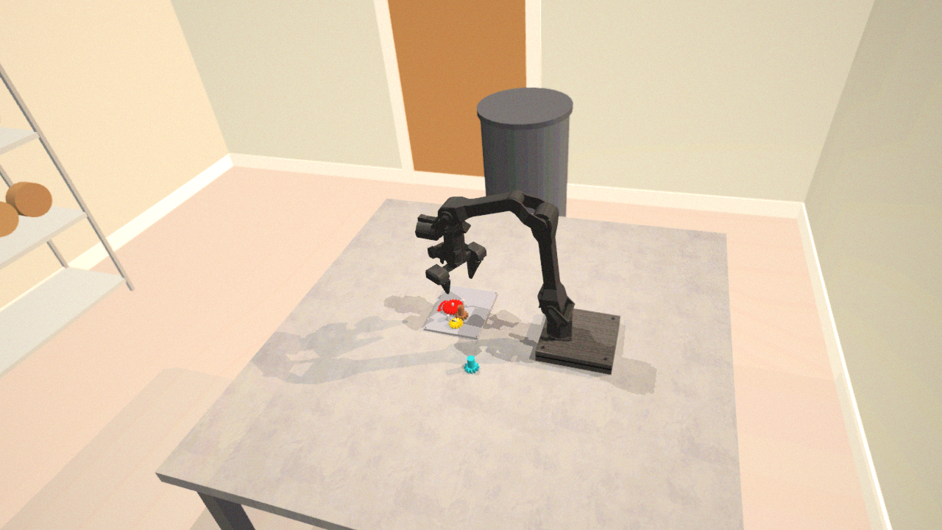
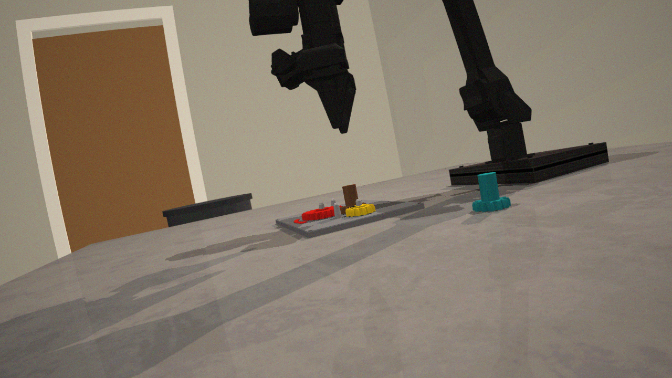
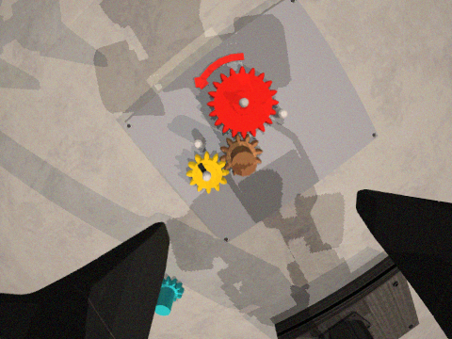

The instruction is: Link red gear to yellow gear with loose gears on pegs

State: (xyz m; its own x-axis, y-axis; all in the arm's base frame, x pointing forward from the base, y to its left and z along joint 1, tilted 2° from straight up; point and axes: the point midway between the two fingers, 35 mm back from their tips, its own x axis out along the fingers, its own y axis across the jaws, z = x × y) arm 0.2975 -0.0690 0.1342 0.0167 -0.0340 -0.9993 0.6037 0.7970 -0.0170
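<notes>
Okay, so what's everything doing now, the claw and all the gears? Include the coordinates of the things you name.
Claw (image 1: 459, 282) (image 2: 342, 131) (image 3: 264, 217): open, raised, holding nothing.
Brown gear (image 1: 462, 313) (image 2: 349, 195) (image 3: 242, 157): upright on the board, between red and yellow.
Red gear (image 1: 450, 307) (image 2: 317, 213) (image 3: 235, 113): on a peg.
Yellow gear (image 1: 455, 323) (image 2: 360, 210) (image 3: 214, 169): on a peg.
Blue gear (image 1: 471, 365) (image 2: 490, 204) (image 3: 173, 288): upright on the table.

brown gear's (image 1: 463, 315) (image 2: 350, 195) (image 3: 242, 155) peg: hidden (own handle) | exterior: upper arm (image 2: 458, 28) cropped

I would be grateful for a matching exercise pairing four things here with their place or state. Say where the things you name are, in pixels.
1. Brown gear (image 1: 461, 312) (image 2: 349, 195) (image 3: 242, 157)
2. Cyan gear (image 1: 471, 365) (image 2: 490, 202) (image 3: 172, 289)
3. Claw (image 1: 458, 282) (image 2: 341, 131) (image 3: 264, 217)
4. Red gear (image 1: 452, 307) (image 2: 317, 213) (image 3: 242, 102)

A. open, above the board (image 1: 483, 309) (image 2: 400, 209) (image 3: 330, 94)
B. beside the curved arrow (image 1: 439, 307) (image 2: 299, 222) (image 3: 217, 67)
C. between the red and yellow (image 1: 455, 323) (image 2: 360, 210) (image 3: 207, 172) gears
D. on the table (image 1: 559, 428) (image 2: 422, 291) (image 3: 47, 188), off the board

Pairs: 1-C, 2-D, 3-A, 4-B
</notes>
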